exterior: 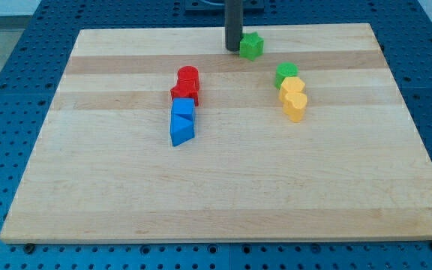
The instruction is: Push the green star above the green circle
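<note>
No brand, label or writing can be read on anything here. The small green star-shaped block [251, 46] sits near the view's top edge of the pale wooden board [223, 195], a little right of centre; its points are too small to say which way they face, and it has no clear long axis. My tip [233, 49], the lower end of the straight dark rod, stands just beside the star on its left, touching it or nearly so (I cannot tell which). The rod carries no jaws, so nothing is gripped or held.

The green round block [286, 73] lies below and to the right of the star, apart from it. Touching its lower side are two yellow blocks in a short column, the upper yellow block [291, 88] and the lower yellow heart-like block [295, 106].

Left of centre stands another column: a red cylinder [188, 76], a red block [184, 93] of unclear shape, a blue cube [183, 110] and a blue wedge-shaped block [181, 131], each touching the next. The blocks look smooth and matte; the board shows lengthwise grain bands and rests on a blue perforated table [6, 90].
</note>
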